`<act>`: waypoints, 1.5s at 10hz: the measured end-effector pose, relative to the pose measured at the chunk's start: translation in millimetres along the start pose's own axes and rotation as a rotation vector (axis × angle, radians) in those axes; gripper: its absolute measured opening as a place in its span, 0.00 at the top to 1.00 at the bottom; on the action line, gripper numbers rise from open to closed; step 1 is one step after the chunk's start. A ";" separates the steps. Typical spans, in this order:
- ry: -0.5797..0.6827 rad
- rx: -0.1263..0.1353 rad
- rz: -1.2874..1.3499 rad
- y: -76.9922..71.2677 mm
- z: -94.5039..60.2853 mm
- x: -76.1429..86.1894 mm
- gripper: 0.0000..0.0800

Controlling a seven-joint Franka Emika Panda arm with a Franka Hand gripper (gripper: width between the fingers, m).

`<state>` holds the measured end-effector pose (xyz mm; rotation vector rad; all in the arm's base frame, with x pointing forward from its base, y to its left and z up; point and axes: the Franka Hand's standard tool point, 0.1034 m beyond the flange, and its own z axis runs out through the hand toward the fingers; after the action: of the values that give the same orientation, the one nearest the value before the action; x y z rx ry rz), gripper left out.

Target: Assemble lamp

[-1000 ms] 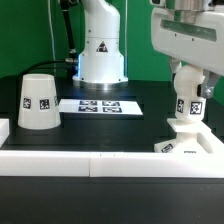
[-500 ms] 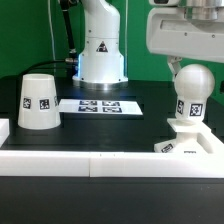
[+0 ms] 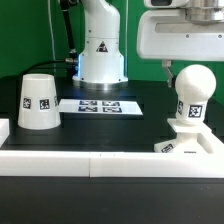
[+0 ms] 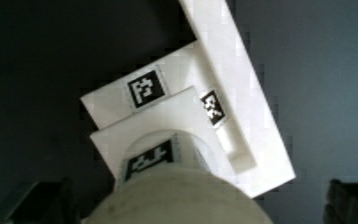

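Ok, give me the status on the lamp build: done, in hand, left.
Done: the bulb stands upright on the base; whether it is fully seated cannot be told.
In hand: nothing. The claw is open, flanking the bulb's top.
Left: the shade stands apart on the table at the exterior view's left, not yet fitted over the bulb.

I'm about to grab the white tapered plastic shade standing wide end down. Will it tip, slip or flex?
The white tapered plastic shade stands on its wide end, so it probably won't tip or roll. Its sloped matte walls may let a grip slide upward. It looks like a rigid moulded shell, likely light for its size.
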<state>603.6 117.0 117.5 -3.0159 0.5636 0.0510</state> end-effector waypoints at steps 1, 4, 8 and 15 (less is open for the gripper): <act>0.000 -0.002 -0.080 1.2 0.4 0.8 0.13; 0.005 -0.001 -0.452 6.2 0.4 6.7 0.13; 0.007 -0.004 -0.748 8.4 1.3 8.2 0.13; -0.015 -0.097 -1.467 5.9 0.6 10.7 0.13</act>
<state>611.4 107.7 116.1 -2.6865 -1.6442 0.0088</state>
